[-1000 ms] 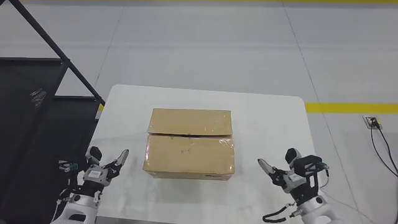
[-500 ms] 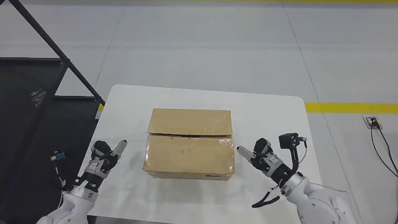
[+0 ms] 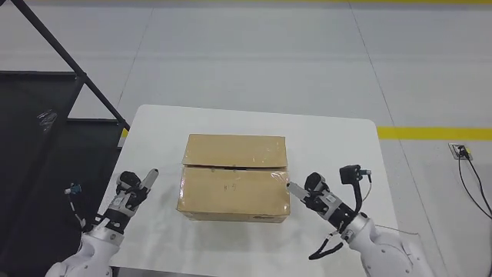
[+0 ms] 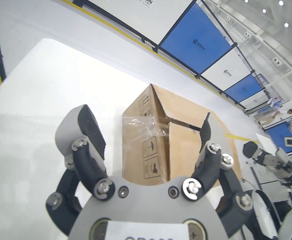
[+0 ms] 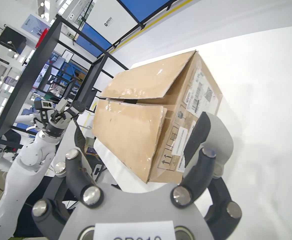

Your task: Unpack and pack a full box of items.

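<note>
Honestly, the worry from where I stand is the box [image 3: 234, 177] skating across the table [image 3: 338, 142]. It sits loose in the middle of the top with nothing bracing it. A push on one end alone would likely shove or turn it rather than lift anything.

The flaps [image 5: 136, 86] are down but, by the look of it, not sealed. A dark slit runs along the seam [image 3: 234, 167], and shiny tape [image 4: 142, 123] clings to the card on both sides of it. A jaw going in under the near flap could snag that tape or crumple the card. A flap let go too soon would probably drop shut again.

The right gripper [image 3: 301, 186] hovers just beside the box's right end, near the front corner. Its jaws are spread wide with nothing between them, and I can't tell whether a tip touches the card.

The left gripper [image 3: 138, 178] is off the left end, near but clearly apart, equally wide open and empty. Both point inward, with the box lying between them.

Nothing is unpacked yet, I'd judge, so opening the flaps looks like the step in hand.
</note>
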